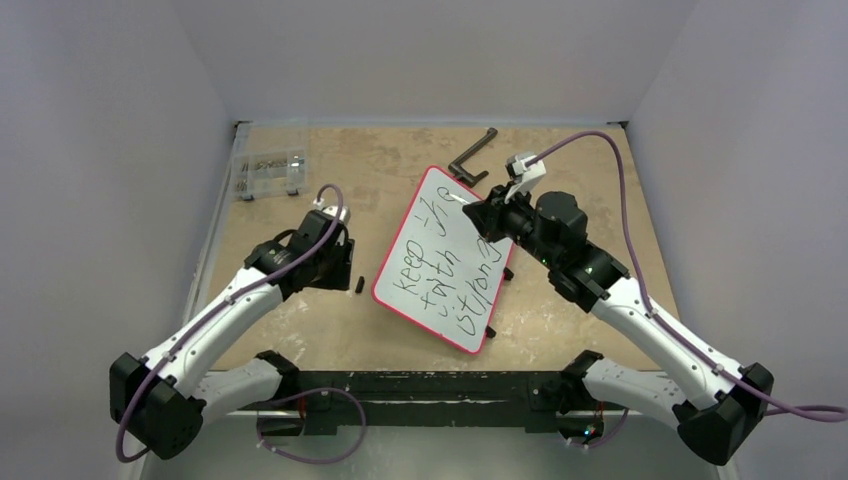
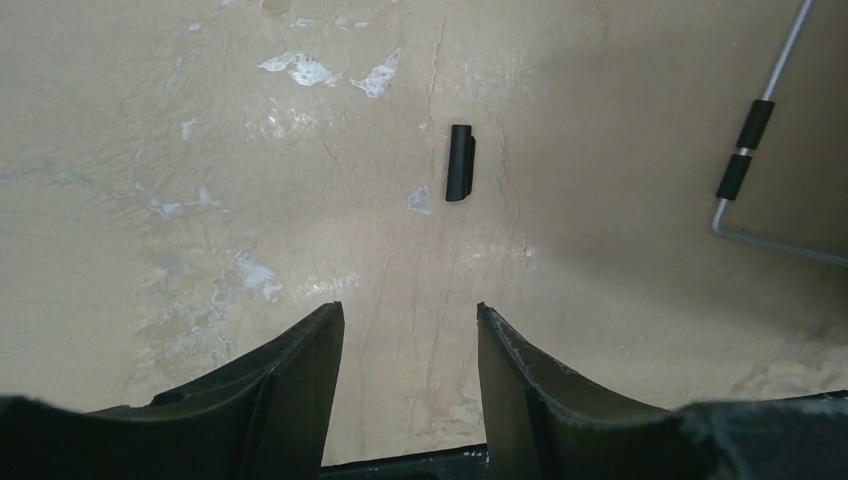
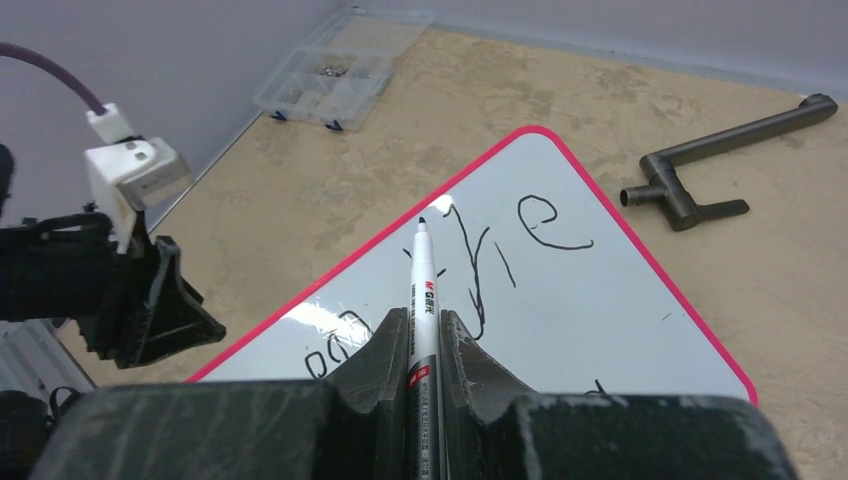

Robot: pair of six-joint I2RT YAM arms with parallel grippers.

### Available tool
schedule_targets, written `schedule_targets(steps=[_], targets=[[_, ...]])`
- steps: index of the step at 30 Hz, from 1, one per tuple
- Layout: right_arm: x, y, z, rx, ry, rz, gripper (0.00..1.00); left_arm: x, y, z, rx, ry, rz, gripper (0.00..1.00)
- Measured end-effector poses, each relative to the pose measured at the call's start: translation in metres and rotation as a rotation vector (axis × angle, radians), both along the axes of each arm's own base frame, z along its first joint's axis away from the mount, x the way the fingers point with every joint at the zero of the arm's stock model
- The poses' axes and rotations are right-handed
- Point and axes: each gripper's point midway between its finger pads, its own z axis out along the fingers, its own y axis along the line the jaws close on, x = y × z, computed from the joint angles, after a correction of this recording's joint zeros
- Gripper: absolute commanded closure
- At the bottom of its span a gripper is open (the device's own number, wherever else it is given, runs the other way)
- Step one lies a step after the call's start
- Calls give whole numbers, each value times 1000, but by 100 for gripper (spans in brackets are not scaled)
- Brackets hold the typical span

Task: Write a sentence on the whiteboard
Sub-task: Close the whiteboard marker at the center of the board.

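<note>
The whiteboard lies tilted in the middle of the table, red-rimmed, and shows again in the right wrist view. The sentence runs in three black handwritten lines; its top words show close up. My right gripper is shut on a white marker, uncapped, tip over the board's upper left part. I cannot tell if the tip touches. From above, the right gripper is at the board's far end. My left gripper hangs open and empty over bare table left of the board.
A small black marker cap lies ahead of the left fingers, near the board's left edge. A grey wire leg with black sleeves shows at the right. A clear parts box and a dark metal handle sit at the back.
</note>
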Motion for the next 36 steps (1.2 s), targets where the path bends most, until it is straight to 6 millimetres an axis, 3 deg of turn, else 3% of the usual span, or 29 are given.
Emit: schedule_targets(steps=[6,15,28,36], targets=[[-7,2,9,28,-10,27,100,13,-5,-29,12,28,11,53],[-10,5,8,32,0,48,100,32,-29,-82,0,121,-20,54],[-13,8,7,32,7,73,100,36,-34,-110,-11,189,62,60],[-12,8,7,32,7,73,100,36,-35,-120,-20,216,133,74]])
